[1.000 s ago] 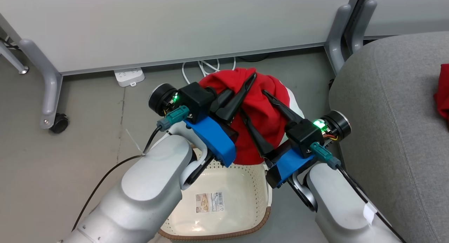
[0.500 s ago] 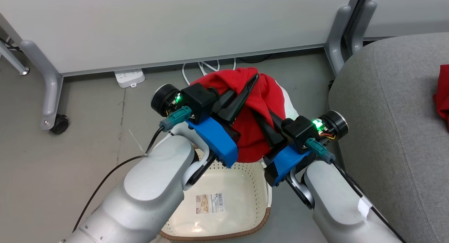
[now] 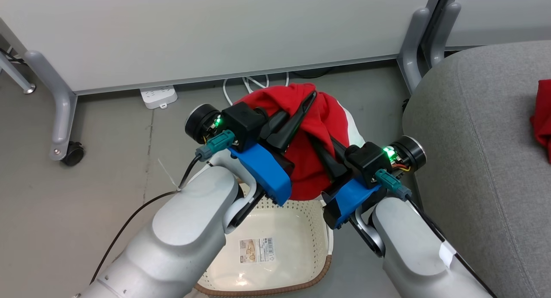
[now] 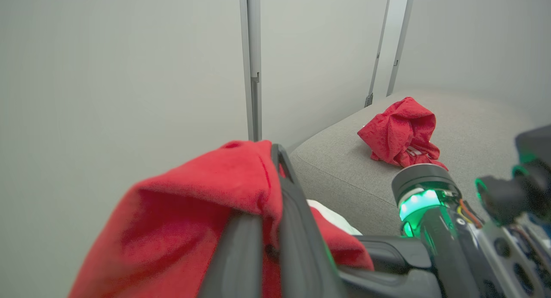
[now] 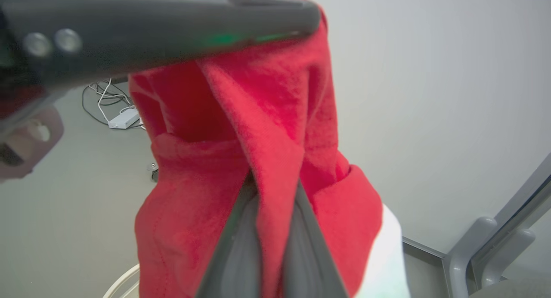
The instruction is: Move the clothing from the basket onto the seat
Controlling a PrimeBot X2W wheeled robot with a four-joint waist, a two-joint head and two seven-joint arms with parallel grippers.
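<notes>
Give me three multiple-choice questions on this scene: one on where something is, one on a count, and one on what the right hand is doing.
1. The loose garment lies: A on the floor; B on the seat; C over a forearm.
2. Red garments in view: A two; B three; C four.
3. The right hand is: A wide open; B shut on nothing; C shut on the held garment.
Answers: 1 B, the left wrist view shows it crumpled there. 2 A, one lies loose and one is held. 3 C, red fabric is pinched in its grip.
</notes>
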